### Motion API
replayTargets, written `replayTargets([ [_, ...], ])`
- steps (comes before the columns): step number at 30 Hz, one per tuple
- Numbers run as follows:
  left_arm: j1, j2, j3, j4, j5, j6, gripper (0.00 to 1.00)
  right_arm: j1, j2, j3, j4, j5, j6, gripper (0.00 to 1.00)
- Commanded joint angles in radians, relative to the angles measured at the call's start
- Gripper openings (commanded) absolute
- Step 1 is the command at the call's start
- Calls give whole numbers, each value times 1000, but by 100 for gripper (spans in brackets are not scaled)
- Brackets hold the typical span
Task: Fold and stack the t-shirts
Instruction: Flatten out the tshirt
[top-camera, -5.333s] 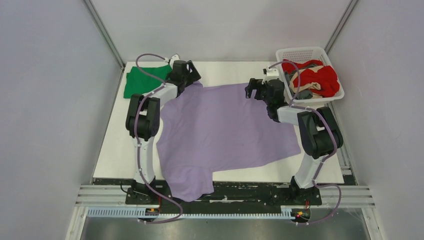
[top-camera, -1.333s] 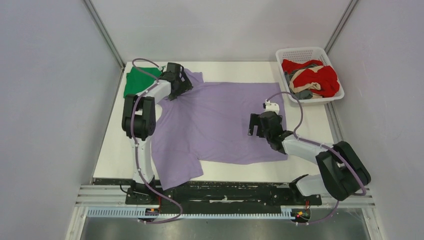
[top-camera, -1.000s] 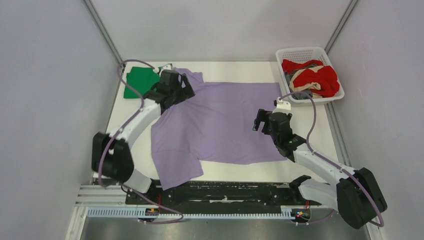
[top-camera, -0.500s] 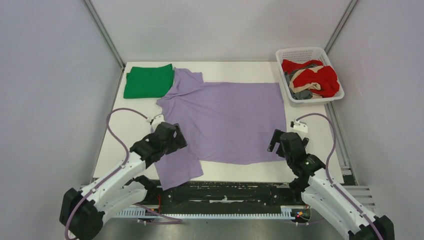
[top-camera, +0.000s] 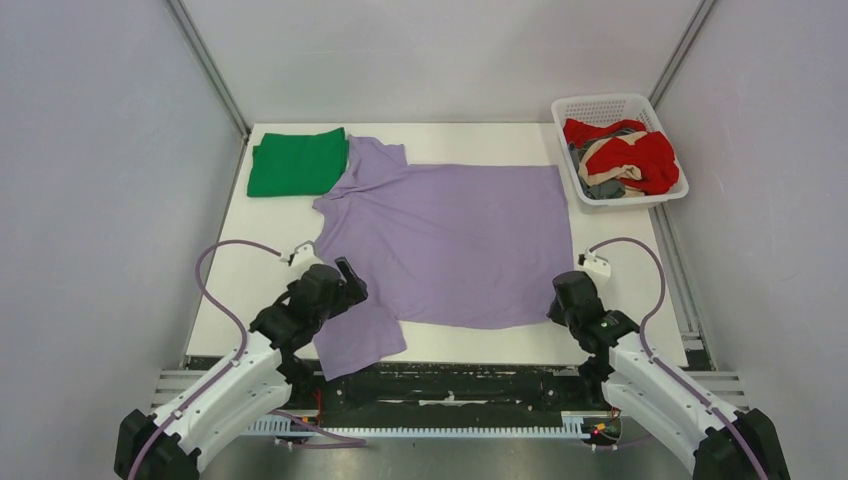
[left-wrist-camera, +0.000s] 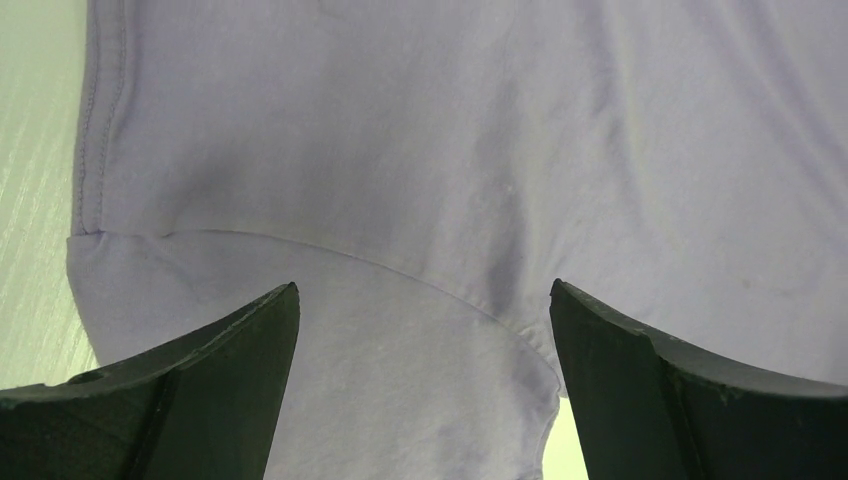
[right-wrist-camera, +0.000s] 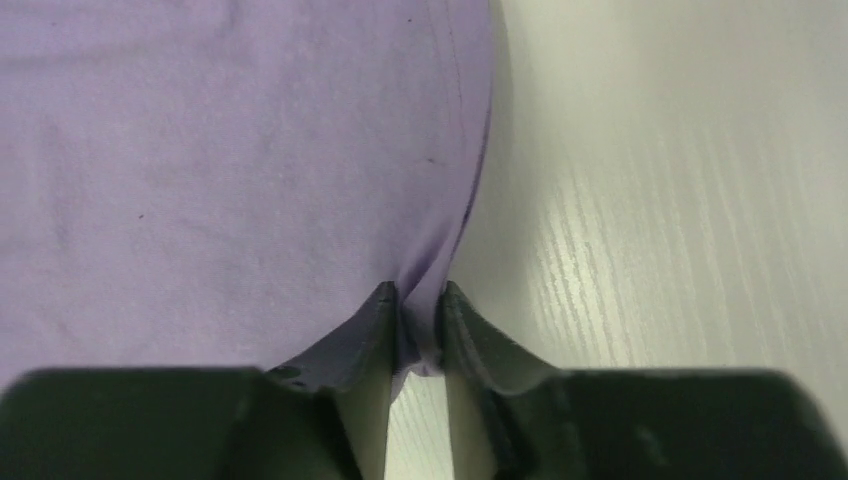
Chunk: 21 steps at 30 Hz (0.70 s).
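The large lavender t-shirt (top-camera: 450, 240) lies spread flat across the white table (top-camera: 230, 300). A folded green t-shirt (top-camera: 297, 162) rests at the far left corner, touching the lavender sleeve. My left gripper (top-camera: 345, 283) hangs open over the near left sleeve seam (left-wrist-camera: 400, 270), its fingers (left-wrist-camera: 190, 380) wide apart with cloth beneath. My right gripper (right-wrist-camera: 418, 305) is shut on the lavender shirt's near right hem corner (right-wrist-camera: 425, 270), with a pinch of cloth bunched between the jaws. In the top view that right gripper (top-camera: 560, 305) sits at the shirt's near right corner.
A white lattice basket (top-camera: 661, 195) at the far right holds red (top-camera: 645, 155), tan and grey shirts. Bare white table (right-wrist-camera: 680, 200) lies right of the shirt's hem. Grey walls close in both sides, and a black rail (top-camera: 480, 385) runs along the near edge.
Both arms pulled back from the far side toward the near edge. The right gripper dropped onto the near right hem corner and closed on it. The left stayed open.
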Motion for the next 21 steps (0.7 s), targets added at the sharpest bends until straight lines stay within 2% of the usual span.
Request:
replayTargets([
  [1, -3, -10, 2, 77, -50, -20, 100, 2, 15, 12, -11, -105, 32, 20],
  [4, -3, 2, 6, 100, -46, -17, 100, 2, 42, 91, -53, -131, 5, 10],
  [8, -3, 27, 15, 131, -48, -2, 100, 1, 153, 254, -135, -132, -65, 9],
  [12, -3, 49, 32, 149, -66, 18, 100, 2, 283, 381, -125, -149, -110, 10],
  [18, -1, 80, 70, 119, -128, 33, 100, 3, 449, 455, 105, -146, -94, 15],
  [21, -2, 85, 77, 122, -136, 42, 100, 3, 559, 502, 203, -139, -90, 22],
])
